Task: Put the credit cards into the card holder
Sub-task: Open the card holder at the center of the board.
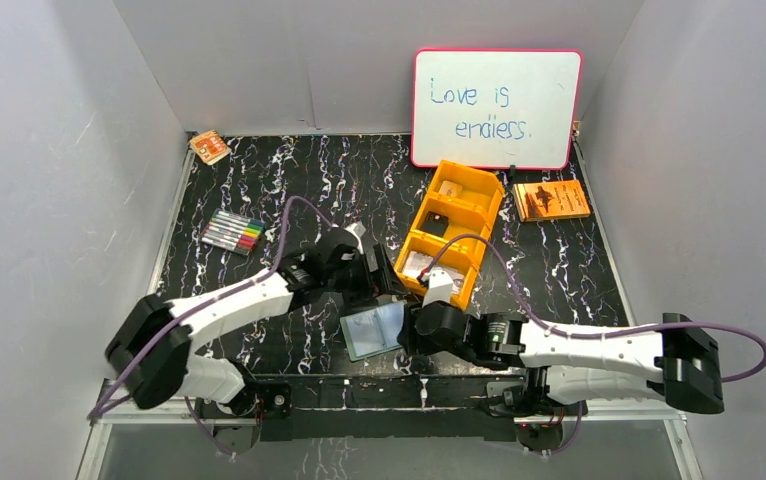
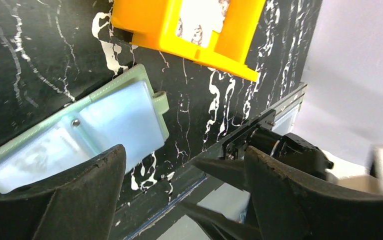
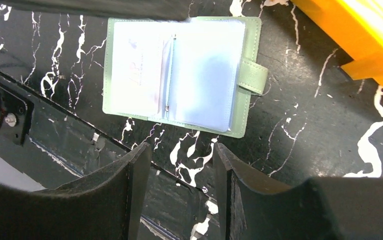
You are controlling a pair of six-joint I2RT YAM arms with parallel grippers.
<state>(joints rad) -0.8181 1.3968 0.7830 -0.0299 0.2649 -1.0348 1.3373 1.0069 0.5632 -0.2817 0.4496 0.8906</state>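
Progress early | card holder (image 3: 179, 75) open on tabletop (image 1: 289, 180) | credit cards (image 1: 417, 263) seemingly in orange tray (image 1: 474, 175) | left end effector (image 2: 184, 155) open, empty | right end effector (image 3: 180, 150) part-open, empty

Left gripper (image 2: 184, 155) wide, right gripper (image 3: 182, 150) half-spread

Sage-green folding card holder (image 3: 179, 70) is showing pale blue pockets; black tabletop (image 3: 304, 115) is carrying white veining; plastic tray (image 3: 369, 50) is glowing orange.
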